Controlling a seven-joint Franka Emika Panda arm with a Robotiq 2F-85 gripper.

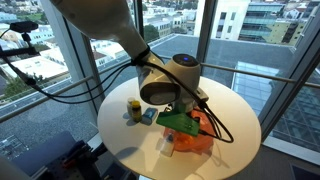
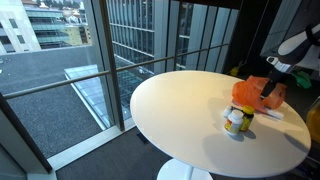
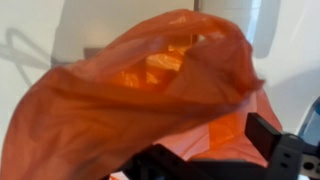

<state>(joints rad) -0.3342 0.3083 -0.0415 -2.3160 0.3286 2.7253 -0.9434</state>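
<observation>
A crumpled orange plastic bag [image 1: 192,139] lies on the round white table [image 1: 130,145], and it also shows in the other exterior view [image 2: 249,95]. In the wrist view the bag [image 3: 130,90] fills most of the picture. My gripper [image 3: 210,150] hangs just over it with its fingers apart and orange plastic between them. In both exterior views the gripper [image 1: 186,112] [image 2: 271,78] sits at the top of the bag. Something green [image 1: 177,123] is mounted on my wrist, above the bag.
A small yellow container [image 1: 134,108] with a blue item [image 1: 147,116] beside it stands on the table next to the bag, and it also shows in the other exterior view [image 2: 236,122]. Floor-to-ceiling windows [image 2: 120,50] with a railing surround the table. Black cables [image 1: 80,80] trail from the arm.
</observation>
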